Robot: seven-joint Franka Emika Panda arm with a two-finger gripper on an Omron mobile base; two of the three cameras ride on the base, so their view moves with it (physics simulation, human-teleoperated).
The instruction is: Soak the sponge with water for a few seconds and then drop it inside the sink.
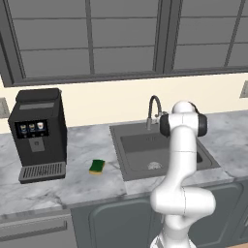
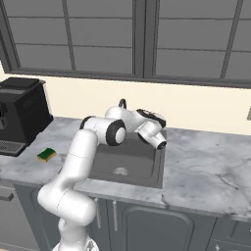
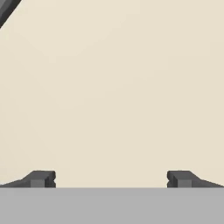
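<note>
Sponge waits on the tabletop, arm up over the sink.
The gripper stands wide open and empty, its 2 fingertips facing the cream wall. The sponge lies between the coffee machine and the sink.

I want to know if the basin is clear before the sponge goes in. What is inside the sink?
Inside the sink only the round drain shows. The arm covers the basin's right part.

1. We stood in a kitchen: a marble counter held a recessed sink with gooseneck faucet.
2. A coffee machine, cabinets and windows confirmed it.
</note>
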